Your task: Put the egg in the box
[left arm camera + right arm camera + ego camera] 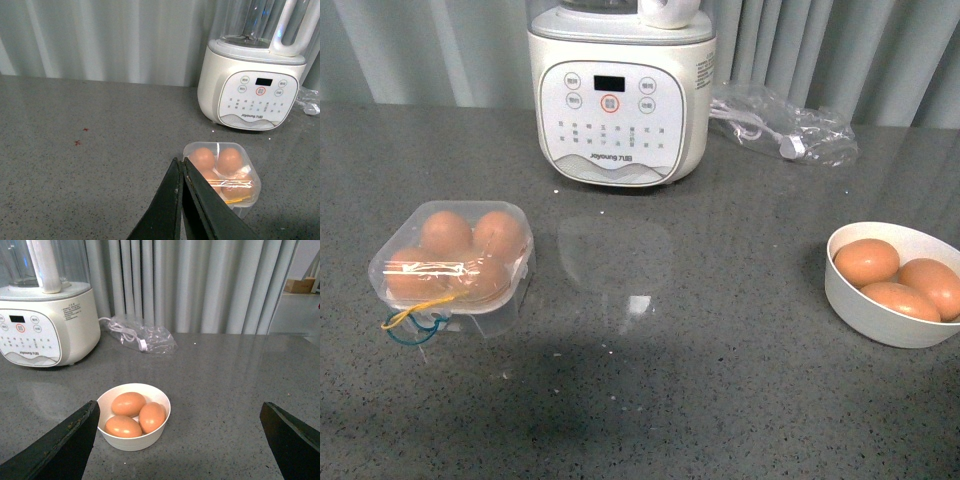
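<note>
The box (pixel 485 318) is a small clear carton at the table's left, its lid down over several orange-brown eggs (pixel 446 231), with yellow and blue bands (pixel 415 322) at its front. Three more eggs (pixel 866 261) lie in a round white bowl (pixel 880 325) at the right. Neither arm shows in the front view. In the left wrist view my left gripper (pixel 180 160) is shut and empty, its tips just short of the box (pixel 212 144). My right gripper (pixel 178 410) stands wide open, with the bowl (pixel 132 442) and its eggs (pixel 128 404) beside one finger.
A white Joyoung blender (pixel 620 100) stands at the back centre. To its right lies a clear plastic bag with a white cable (pixel 785 125). Grey curtains hang behind the dark speckled tabletop (pixel 650 400).
</note>
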Tool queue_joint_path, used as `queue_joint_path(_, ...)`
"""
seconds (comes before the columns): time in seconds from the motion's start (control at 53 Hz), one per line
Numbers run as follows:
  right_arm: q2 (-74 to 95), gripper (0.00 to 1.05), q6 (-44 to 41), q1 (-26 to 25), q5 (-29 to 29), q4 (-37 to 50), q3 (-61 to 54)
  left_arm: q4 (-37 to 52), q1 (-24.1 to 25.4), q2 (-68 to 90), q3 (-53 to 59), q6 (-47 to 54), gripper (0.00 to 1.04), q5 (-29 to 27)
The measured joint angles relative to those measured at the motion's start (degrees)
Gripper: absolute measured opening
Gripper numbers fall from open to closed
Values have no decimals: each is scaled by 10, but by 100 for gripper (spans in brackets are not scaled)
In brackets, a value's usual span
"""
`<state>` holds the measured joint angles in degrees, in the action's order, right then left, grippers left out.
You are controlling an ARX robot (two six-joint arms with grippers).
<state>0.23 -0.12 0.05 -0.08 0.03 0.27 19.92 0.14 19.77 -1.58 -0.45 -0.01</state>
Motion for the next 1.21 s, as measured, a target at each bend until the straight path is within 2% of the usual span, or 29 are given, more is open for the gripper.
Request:
queue_joint_path(0.434, 0, 97, 0, 0, 0, 0, 0, -99, 0, -99, 0, 0, 4, 0)
queue_joint_path(0.547, 0, 97, 0, 0, 0, 0, 0, -194, 0, -180, 0, 0, 4, 0)
queue_joint_path(0.755, 0, 97, 0, 0, 0, 0, 0, -199, 0, -195, 0, 0, 4, 0)
queue_joint_path(0.943, 0, 97, 0, 0, 0, 0, 0, -199, 0, -195, 0, 0, 32, 0)
queue_joint_path(1.189, 0, 97, 0, 0, 0, 0, 0, -199, 0, -196, 0, 0, 90, 0)
queue_joint_path(1.208, 0, 97, 0, 0, 0, 0, 0, -199, 0, -196, 0, 0, 92, 0)
